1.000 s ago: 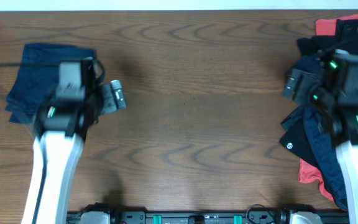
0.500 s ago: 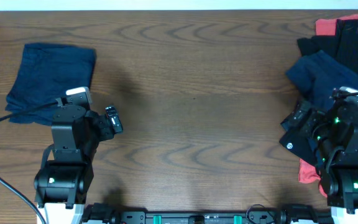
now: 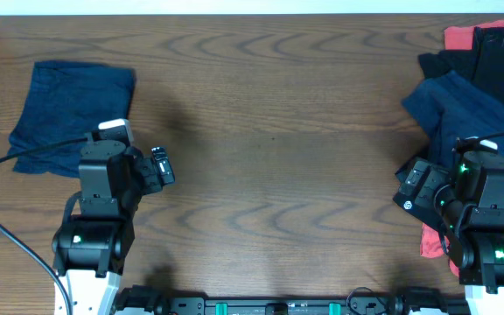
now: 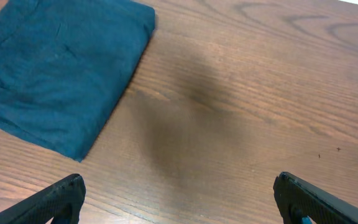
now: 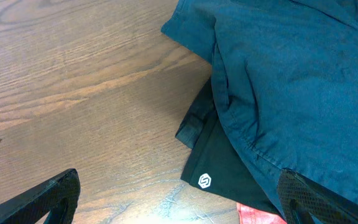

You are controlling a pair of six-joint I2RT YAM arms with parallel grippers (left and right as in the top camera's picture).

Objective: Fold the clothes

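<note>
A folded navy garment (image 3: 73, 118) lies flat at the far left of the table; it also shows in the left wrist view (image 4: 55, 68). My left gripper (image 3: 160, 169) is open and empty, to the right of it and apart from it (image 4: 179, 211). A loose pile of clothes sits at the right: a crumpled navy piece (image 3: 462, 109), black pieces (image 3: 488, 61) and coral-red fabric (image 3: 462, 37). My right gripper (image 3: 412, 185) is open and empty at the pile's left edge, above a black piece with a white logo (image 5: 222, 168) and the navy piece (image 5: 291, 81).
The brown wooden table (image 3: 278, 131) stretches between the two arms. A black cable (image 3: 7, 162) loops from the left arm over the table's left side. Coral fabric (image 5: 257, 214) pokes out under the black piece near the front right.
Both arms have drawn back toward the front edge. The left arm has come mostly off the folded navy garment; the right arm is still over the pile.
</note>
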